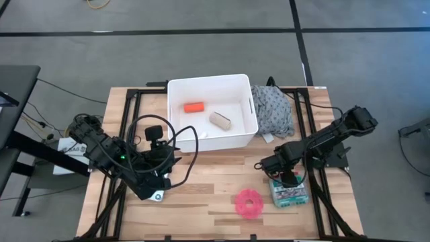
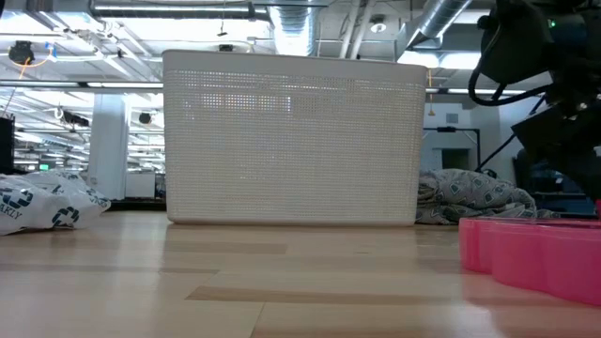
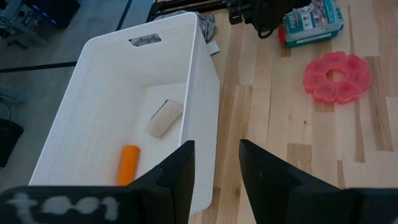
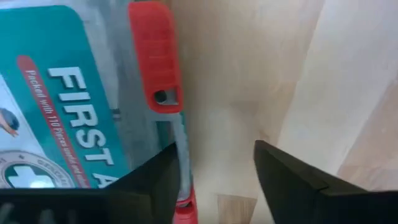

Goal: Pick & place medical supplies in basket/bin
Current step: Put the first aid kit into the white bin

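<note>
right end effector (image 1: 287, 180) fingers parted over green-white box (image 1: 289, 193), left end effector (image 1: 156, 180) unclenched, empty

white tub (image 1: 176, 89); orange cylinder (image 1: 194, 106), beige roll (image 1: 220, 120), pink flower-shaped tray (image 1: 249, 203)

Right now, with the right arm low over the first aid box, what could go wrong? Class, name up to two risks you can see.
1. The right end effector is open at the first aid box's edge, by its red latch; closing there may grip only the rim, and the box could slip.
2. The pink flower-shaped tray lies beside the box; dragging the box could knock it.
</note>
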### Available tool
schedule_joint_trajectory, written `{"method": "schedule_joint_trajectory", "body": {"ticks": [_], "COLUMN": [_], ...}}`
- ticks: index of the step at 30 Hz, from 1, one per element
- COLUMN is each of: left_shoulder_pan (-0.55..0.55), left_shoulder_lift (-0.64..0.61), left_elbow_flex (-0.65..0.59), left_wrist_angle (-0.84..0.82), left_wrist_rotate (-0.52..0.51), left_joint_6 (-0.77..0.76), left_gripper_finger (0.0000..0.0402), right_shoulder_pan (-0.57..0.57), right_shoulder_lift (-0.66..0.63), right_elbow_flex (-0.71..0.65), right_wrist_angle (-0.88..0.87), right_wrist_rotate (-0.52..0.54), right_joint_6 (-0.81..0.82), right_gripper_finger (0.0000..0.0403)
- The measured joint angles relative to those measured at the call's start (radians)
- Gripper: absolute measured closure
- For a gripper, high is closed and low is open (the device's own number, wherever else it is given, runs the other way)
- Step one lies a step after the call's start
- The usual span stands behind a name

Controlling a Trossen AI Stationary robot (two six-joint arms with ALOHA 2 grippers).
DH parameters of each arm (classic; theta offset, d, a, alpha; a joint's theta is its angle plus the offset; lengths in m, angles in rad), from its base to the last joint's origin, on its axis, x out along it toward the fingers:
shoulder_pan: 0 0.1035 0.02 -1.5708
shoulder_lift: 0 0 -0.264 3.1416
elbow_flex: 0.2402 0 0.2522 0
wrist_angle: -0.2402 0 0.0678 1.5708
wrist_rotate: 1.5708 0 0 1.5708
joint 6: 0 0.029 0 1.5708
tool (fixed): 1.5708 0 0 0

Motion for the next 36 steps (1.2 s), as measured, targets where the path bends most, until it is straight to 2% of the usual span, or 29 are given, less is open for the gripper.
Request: {"method": "schedule_joint_trajectory", "body": {"ticks": [5, 12, 15, 20, 22, 27, 29, 32, 36], "left_shoulder_pan": [0.0, 0.0, 0.0, 0.0, 0.0, 0.0, 0.0, 0.0, 0.0], "left_shoulder_lift": [0.0, 0.0, 0.0, 0.0, 0.0, 0.0, 0.0, 0.0, 0.0], "left_elbow_flex": [0.0, 0.0, 0.0, 0.0, 0.0, 0.0, 0.0, 0.0, 0.0], "left_wrist_angle": [0.0, 0.0, 0.0, 0.0, 0.0, 0.0, 0.0, 0.0, 0.0], "left_wrist_rotate": [0.0, 0.019, 0.019, 0.02, 0.02, 0.02, 0.02, 0.021, 0.024], "left_joint_6": [0.0, -0.016, -0.015, -0.017, -0.029, -0.05, -0.05, -0.059, -0.073], "left_gripper_finger": [0.0285, 0.0285, 0.0285, 0.0285, 0.0285, 0.0285, 0.0285, 0.0285, 0.0285], "right_shoulder_pan": [0.009, 0.056, 0.071, 0.078, 0.076, 0.051, 0.031, 0.001, -0.027], "right_shoulder_lift": [0.0, 0.004, 0.009, 0.006, 0.006, 0.005, 0.005, 0.004, 0.003], "right_elbow_flex": [0.0, -0.004, -0.008, -0.005, -0.005, -0.002, 0.028, 0.103, 0.241], "right_wrist_angle": [0.066, 0.447, 0.658, 0.951, 1.067, 1.32, 1.39, 1.449, 1.405], "right_wrist_rotate": [-0.019, -0.048, -0.037, 0.059, 0.128, 0.379, 0.437, 0.43, 0.389], "right_joint_6": [0.063, 0.114, 0.131, 0.133, 0.133, 0.13, 0.13, 0.105, -0.05], "right_gripper_finger": [0.0289, 0.0391, 0.0391, 0.0391, 0.0397, 0.0393, 0.0392, 0.0393, 0.0397]}}
